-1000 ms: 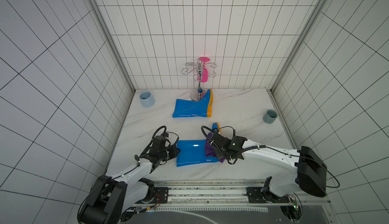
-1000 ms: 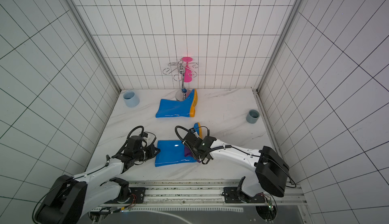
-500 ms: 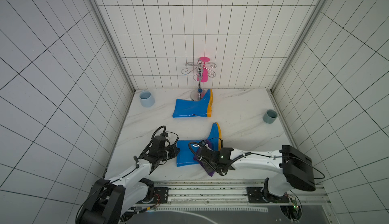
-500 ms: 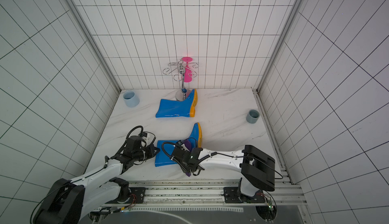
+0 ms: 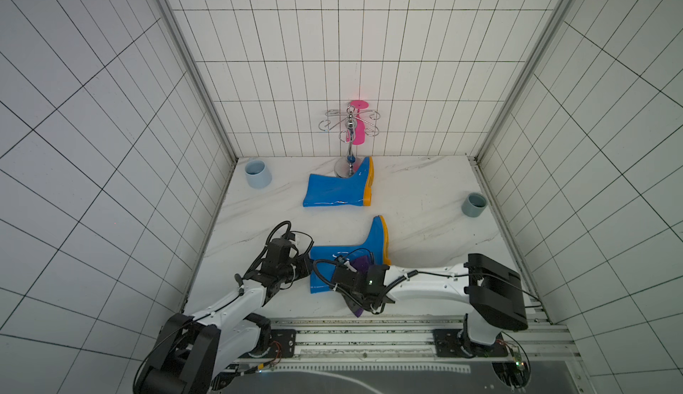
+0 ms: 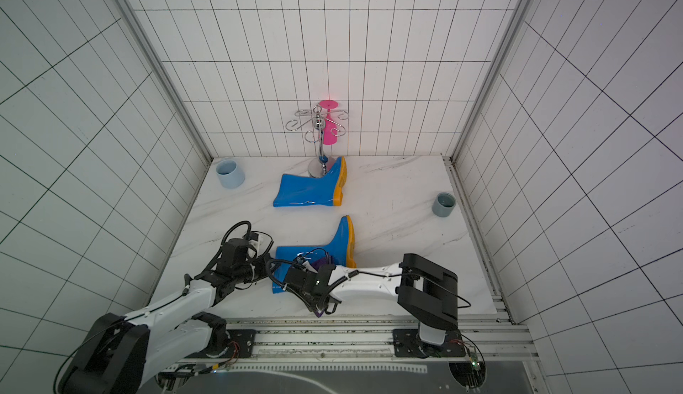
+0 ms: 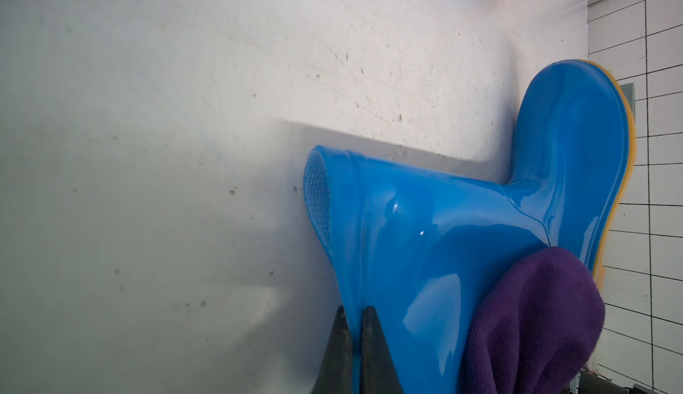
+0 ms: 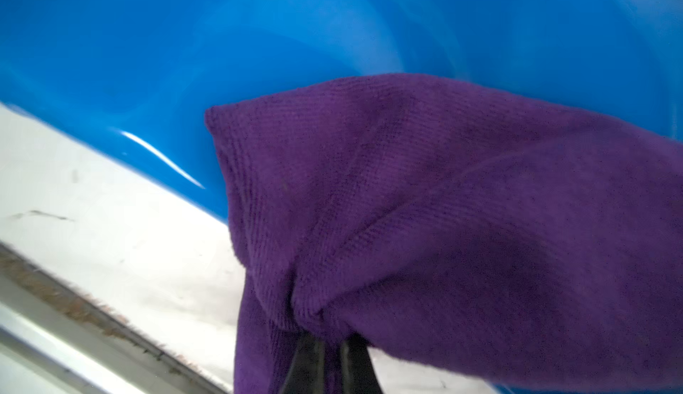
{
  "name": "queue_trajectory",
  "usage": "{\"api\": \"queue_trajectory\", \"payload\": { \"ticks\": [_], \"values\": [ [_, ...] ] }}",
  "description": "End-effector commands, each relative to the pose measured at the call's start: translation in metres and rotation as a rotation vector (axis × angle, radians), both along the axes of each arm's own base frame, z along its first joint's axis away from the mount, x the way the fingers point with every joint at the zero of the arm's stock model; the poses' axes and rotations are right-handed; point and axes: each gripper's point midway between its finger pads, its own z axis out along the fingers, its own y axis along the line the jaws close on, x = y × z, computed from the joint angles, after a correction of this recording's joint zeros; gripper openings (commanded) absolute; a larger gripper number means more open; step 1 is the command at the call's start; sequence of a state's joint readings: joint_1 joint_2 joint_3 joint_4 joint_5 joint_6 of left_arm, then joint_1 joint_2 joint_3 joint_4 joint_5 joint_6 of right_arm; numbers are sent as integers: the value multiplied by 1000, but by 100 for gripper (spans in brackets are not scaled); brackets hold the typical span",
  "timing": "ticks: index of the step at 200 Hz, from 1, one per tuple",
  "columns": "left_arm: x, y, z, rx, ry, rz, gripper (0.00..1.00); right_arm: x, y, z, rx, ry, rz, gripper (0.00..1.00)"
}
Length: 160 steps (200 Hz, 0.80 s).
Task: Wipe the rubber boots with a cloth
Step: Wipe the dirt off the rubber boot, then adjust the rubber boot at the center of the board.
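My L gripper (image 7: 354, 314) clamped on near boot (image 7: 425, 244) shaft edge, boot on its side; R gripper (image 8: 330, 340) clenched on purple cloth (image 8: 443, 207), draped over that shaft; far boot (image 5: 336, 190) lies by rack (image 5: 349, 126).

Near boot (image 7: 462, 248): glossy blue rubber, smooth (sharp highlights). Cloth (image 8: 443, 207): matt purple knit, fuzzy. Tabletop (image 7: 184, 114): scuffed white marble-look.

Robot lab cell: white tiled walls (image 5: 295, 59), marble tabletop (image 5: 425, 196), aluminium rail (image 5: 369, 341).
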State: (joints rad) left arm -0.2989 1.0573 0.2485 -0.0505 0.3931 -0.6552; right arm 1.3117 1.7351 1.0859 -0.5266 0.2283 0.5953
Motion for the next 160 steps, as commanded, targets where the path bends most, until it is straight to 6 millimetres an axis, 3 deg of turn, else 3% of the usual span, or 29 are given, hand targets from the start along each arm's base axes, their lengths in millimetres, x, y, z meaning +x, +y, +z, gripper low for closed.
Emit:
{"api": "queue_trajectory", "payload": {
  "ticks": [1,50,78,115,160],
  "values": [
    [4,2,4,1,-28,11,0,18,39,71,209,-107,-16,0],
    [7,2,10,9,-41,8,0,49,-71,117,137,-227,-230,0],
    [12,0,27,-4,-78,6,0,69,-129,137,150,-288,-374,0],
    [19,-2,48,-18,-105,13,0,96,-190,151,187,-377,-569,0],
    [25,-3,83,-43,-156,26,0,119,-237,146,216,-395,-681,0]
  ]
}}
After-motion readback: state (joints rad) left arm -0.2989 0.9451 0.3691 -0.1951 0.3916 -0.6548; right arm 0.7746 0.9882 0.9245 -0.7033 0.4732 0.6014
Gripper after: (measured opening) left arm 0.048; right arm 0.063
